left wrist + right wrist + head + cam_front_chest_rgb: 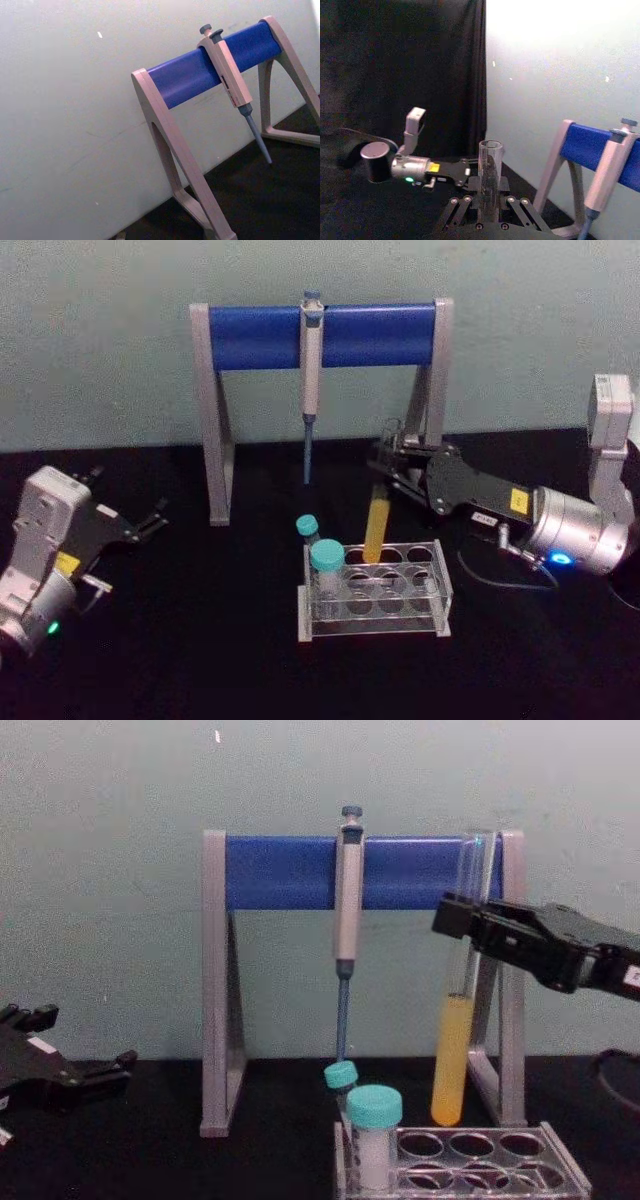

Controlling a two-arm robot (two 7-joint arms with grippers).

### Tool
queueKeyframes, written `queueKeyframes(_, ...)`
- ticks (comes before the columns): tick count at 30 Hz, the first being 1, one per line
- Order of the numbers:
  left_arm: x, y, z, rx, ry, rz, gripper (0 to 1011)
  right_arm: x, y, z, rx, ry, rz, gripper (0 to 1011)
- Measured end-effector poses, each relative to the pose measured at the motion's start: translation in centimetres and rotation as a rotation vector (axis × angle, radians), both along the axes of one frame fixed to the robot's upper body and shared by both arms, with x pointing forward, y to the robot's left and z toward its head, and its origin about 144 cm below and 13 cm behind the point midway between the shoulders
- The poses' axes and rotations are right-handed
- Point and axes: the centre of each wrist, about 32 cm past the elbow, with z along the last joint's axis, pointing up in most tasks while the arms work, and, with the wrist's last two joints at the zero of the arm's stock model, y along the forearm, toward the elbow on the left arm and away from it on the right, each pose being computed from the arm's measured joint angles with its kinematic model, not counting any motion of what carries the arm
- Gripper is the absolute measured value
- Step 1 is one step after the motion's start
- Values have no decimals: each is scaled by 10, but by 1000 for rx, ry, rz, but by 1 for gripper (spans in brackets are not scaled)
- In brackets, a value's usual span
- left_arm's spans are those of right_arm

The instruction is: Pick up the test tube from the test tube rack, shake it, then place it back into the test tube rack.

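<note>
Yellow-filled test tube (377, 528) is hanging over the test tube rack (443, 592), back row, with the right gripper (388, 468) pinching its upper part. Teal-capped vials (327, 558) are crowding the rack's 9 o'clock end, pipette stand (215, 420) behind at 12; left gripper (127, 498) is sitting spread, far off at 9.

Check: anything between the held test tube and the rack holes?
Nothing visible. The right gripper holds the test tube above empty back-row holes of the test tube rack; the teal-capped vials stand at the rack's left end, off its path. Left gripper idles far left.
</note>
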Motion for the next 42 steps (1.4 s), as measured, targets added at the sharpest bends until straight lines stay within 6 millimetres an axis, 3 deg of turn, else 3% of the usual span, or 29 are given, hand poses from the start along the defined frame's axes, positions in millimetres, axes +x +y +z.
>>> queueKeyframes(9,0,0,0,0,0,0,1001,-22,-10,3,-20,7,13,232)
queueKeyframes(18,0,0,0,0,0,0,1001,-30,-24,3,-47,16,-37,232)
queueKeyframes(28,0,0,0,0,0,0,1001,-17,-28,6,-52,-9,-88,232)
queueKeyframes(42,0,0,0,0,0,0,1001,-2,-14,5,-23,-11,-53,232)
